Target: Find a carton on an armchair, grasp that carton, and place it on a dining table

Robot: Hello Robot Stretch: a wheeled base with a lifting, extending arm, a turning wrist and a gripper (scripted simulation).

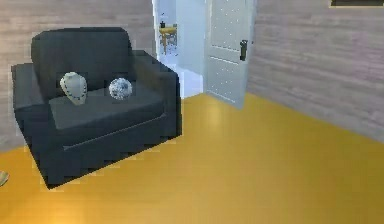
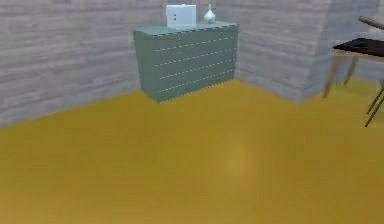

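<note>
A dark blue armchair (image 1: 95,100) stands at the forward view's left, against a grey plank wall. Two small pale things lie on its seat: a whitish rounded object (image 1: 72,86) toward the left and a round grey-white ball-like object (image 1: 120,89) beside it. Neither has the shape of a carton as far as I can tell.
A white door (image 1: 228,50) stands ajar right of the armchair, with a lit room behind it. Yellow floor (image 1: 260,160) spreads in front. In the arm side view a grey-green dresser (image 2: 187,60) carries a white box (image 2: 181,15) and a small vase (image 2: 209,15). Light wooden chair or table legs (image 2: 355,55) stand at the right.
</note>
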